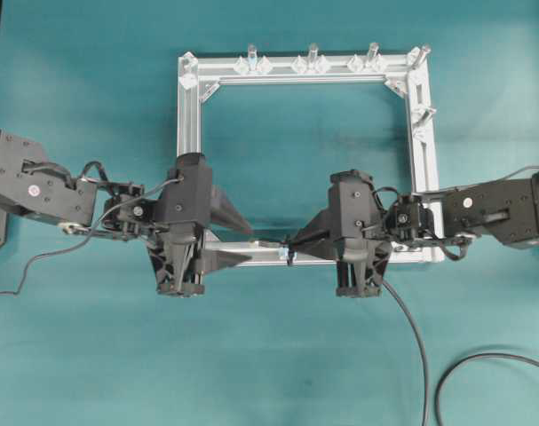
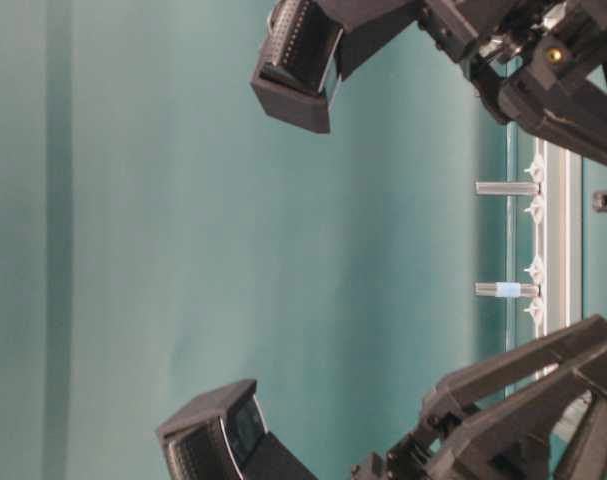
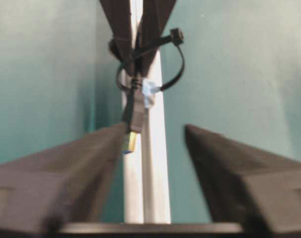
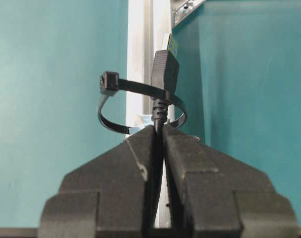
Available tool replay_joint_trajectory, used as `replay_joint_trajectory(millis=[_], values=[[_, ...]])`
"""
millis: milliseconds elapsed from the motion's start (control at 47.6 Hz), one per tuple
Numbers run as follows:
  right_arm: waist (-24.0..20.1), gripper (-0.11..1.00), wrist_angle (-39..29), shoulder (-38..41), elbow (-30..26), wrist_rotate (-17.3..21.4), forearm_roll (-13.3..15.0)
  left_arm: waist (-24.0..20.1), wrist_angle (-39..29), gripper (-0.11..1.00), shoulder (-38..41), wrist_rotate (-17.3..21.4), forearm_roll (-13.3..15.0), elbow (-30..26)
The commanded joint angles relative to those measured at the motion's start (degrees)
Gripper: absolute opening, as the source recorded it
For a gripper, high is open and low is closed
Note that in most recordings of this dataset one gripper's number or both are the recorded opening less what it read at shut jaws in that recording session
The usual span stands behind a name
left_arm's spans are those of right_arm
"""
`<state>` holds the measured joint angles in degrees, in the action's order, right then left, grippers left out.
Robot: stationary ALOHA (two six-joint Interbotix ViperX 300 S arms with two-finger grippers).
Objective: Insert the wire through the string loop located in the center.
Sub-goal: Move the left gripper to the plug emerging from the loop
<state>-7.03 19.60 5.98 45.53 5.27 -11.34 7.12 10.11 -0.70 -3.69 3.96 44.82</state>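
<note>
The wire (image 4: 165, 69) is a black cable with a dark plug, and it runs sideways through the string loop (image 4: 110, 124), a thin black ring with a pale blue clip on the frame's near bar. My right gripper (image 4: 159, 131) is shut on the cable just behind the loop. In the left wrist view the plug (image 3: 135, 114) points its brassy tip towards my left gripper (image 3: 155, 130). That gripper is open, and its left finger (image 3: 90, 158) lies right beside the tip. Overhead, the two grippers (image 1: 251, 244) (image 1: 292, 242) face each other across the loop (image 1: 288, 257).
The square aluminium frame (image 1: 189, 133) lies flat on the teal cloth, with silver upright pegs (image 1: 312, 55) along its far bar. The slack cable (image 1: 409, 324) trails from the right gripper towards the front edge. Grey arm cables hang at the left.
</note>
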Motion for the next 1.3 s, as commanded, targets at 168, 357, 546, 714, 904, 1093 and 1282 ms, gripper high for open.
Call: replay_joint_trajectory(millis=[168, 357, 546, 714, 904, 1093, 1282], values=[[0.2, 0.07, 0.5, -0.8, -1.2, -0.1, 0.2, 0.2, -1.3, 0.87, -0.4, 0.1, -0.2, -2.0], [0.2, 0.07, 0.4, -0.8, -1.2, -0.1, 0.2, 0.2, -1.3, 0.87, 1.8, 0.1, -0.2, -2.8], [0.2, 0.07, 0.5, -0.8, -1.2, -0.1, 0.2, 0.0, 0.6, 0.87, 6.9, 0.1, -0.2, -5.4], [0.2, 0.07, 0.5, -0.8, -1.2, -0.1, 0.2, -0.1, 1.1, 0.87, 9.8, 0.3, -0.2, -7.5], [0.2, 0.07, 0.4, -0.8, -1.1, -0.1, 0.2, -0.5, 1.1, 0.86, 10.4, 0.3, -0.2, -7.6], [0.2, 0.07, 0.4, -0.8, -1.1, -0.1, 0.2, -0.7, 1.1, 0.83, 10.4, 0.4, -0.3, -7.6], [0.2, 0.07, 0.4, -0.8, -1.1, -0.1, 0.2, -0.7, 1.1, 0.48, 10.3, 0.6, -0.4, -7.3]])
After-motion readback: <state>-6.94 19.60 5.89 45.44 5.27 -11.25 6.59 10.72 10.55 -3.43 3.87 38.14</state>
